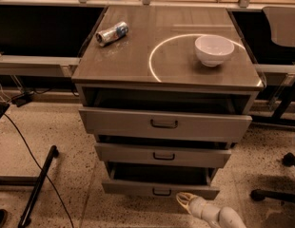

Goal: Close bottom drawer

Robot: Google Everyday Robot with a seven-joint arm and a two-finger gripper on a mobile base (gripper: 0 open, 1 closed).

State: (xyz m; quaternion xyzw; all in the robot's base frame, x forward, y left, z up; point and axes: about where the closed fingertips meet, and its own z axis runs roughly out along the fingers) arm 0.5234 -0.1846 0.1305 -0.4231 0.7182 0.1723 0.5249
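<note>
**Bottom drawer part-open, gripper at its front edge**

From my seat, far left on the speckled floor [66,141] I see a black stand leg [38,184] with a thin cable [24,141] trailing past it. Next comes the cabinet [138,65]. A crushed can [112,33] lies on its side near the back left of the top.

All three drawers stand out from the carcass. The top drawer [119,122] sticks out furthest, the middle drawer [123,153] less. The bottom drawer [133,188] sits lowest, pulled out enough that I can look down into its dark box. Its small bar handle [162,192] is at the centre of the front.

The gripper [184,199] comes in low from the bottom right, pale arm behind it. Its tip is just right of that handle, at the lower edge of the drawer front (touching or a hair off, I cannot say). It is pressed together.

Further right on the cabinet top, a white bowl [214,50] stands upright inside a bright ring [154,56]. A chair [283,25] sits at the far right.
</note>
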